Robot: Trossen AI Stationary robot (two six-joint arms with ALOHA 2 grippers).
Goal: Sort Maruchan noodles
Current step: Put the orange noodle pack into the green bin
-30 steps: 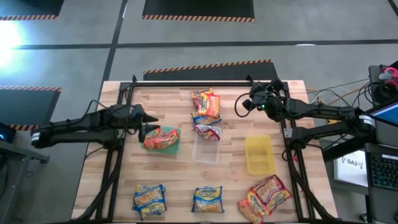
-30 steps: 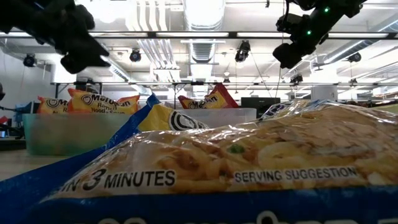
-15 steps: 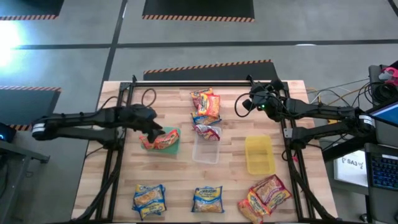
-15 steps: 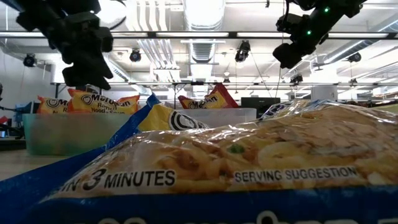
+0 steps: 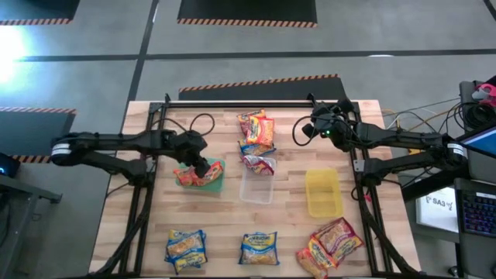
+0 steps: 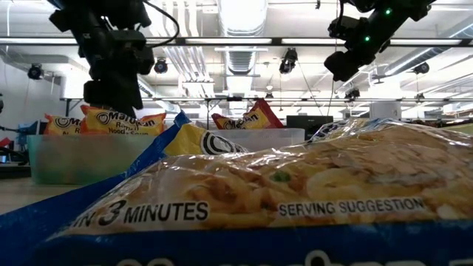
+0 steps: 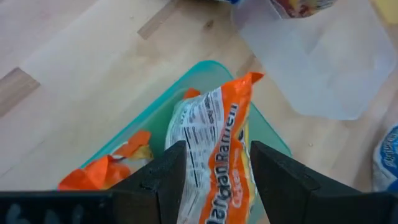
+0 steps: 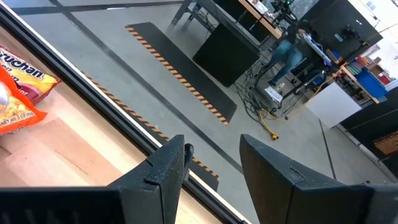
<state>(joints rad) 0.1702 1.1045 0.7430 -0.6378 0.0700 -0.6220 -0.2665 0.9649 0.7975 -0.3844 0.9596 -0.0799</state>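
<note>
Orange packet (image 7: 211, 155) below the left tool's fingers, in the green bin.

The orange packet stands below the two fingers of the left tool (image 5: 201, 165), which are open over the green bin (image 5: 221, 183); more orange packets (image 5: 190, 177) lie inside that bin. Beside it, the clear bin (image 5: 256, 186) holds one packet (image 5: 258, 163) at its far end, and a pile of red and orange packets (image 5: 256, 129) lies just beyond it. The yellow bin (image 5: 323, 193) sits to the right. Along the near edge of the worktop (image 5: 221, 225) lie two blue packets (image 5: 186, 248) (image 5: 258, 248) and a red-orange pile (image 5: 332, 244). The right tool (image 5: 311, 129) hangs at the far right of the worktop, fingers spread, holding nothing.
</note>
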